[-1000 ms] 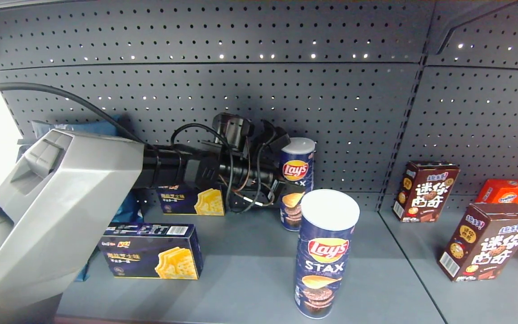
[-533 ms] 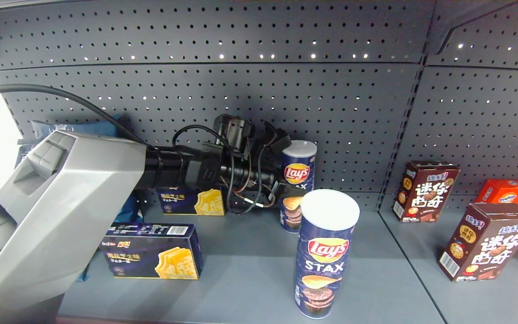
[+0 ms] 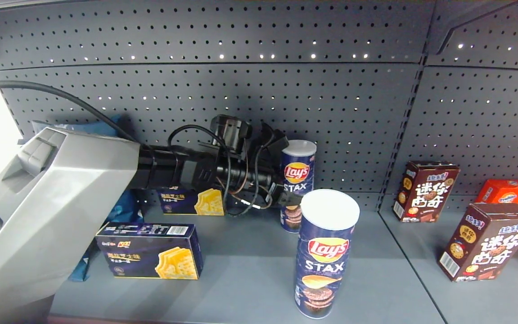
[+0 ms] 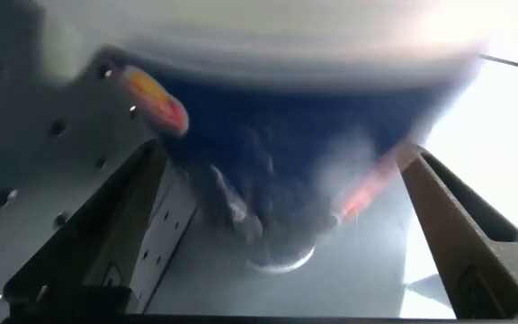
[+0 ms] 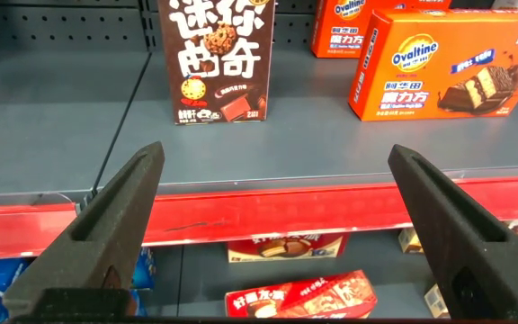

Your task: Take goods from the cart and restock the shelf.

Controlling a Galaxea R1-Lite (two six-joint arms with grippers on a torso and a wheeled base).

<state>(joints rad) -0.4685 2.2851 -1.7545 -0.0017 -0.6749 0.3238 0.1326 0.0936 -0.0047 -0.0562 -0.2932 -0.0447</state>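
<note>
A dark blue chips can (image 3: 298, 168) with a white lid stands upright at the back of the grey shelf (image 3: 245, 270), against the pegboard. My left gripper (image 3: 287, 196) reaches in from the left at the can's lower half. In the left wrist view the can (image 4: 277, 135) sits between the spread fingers (image 4: 106, 252), and the gripper (image 4: 281, 238) is open. A second, identical can (image 3: 324, 252) stands nearer the shelf's front. My right gripper (image 5: 272, 234) is open and holds nothing, facing a shelf with a brown biscuit box (image 5: 216, 58) and an orange box (image 5: 434, 63).
Two navy cracker boxes (image 3: 151, 249) (image 3: 191, 200) lie on the shelf under and in front of my left arm. Brown boxes (image 3: 423, 191) (image 3: 484, 240) and an orange box (image 3: 513, 193) stand to the right. A red shelf edge (image 5: 268, 211) runs below the right gripper.
The back can came down from a slightly raised pose and now stands on the shelf. My left arm has drawn back a little to the left.
</note>
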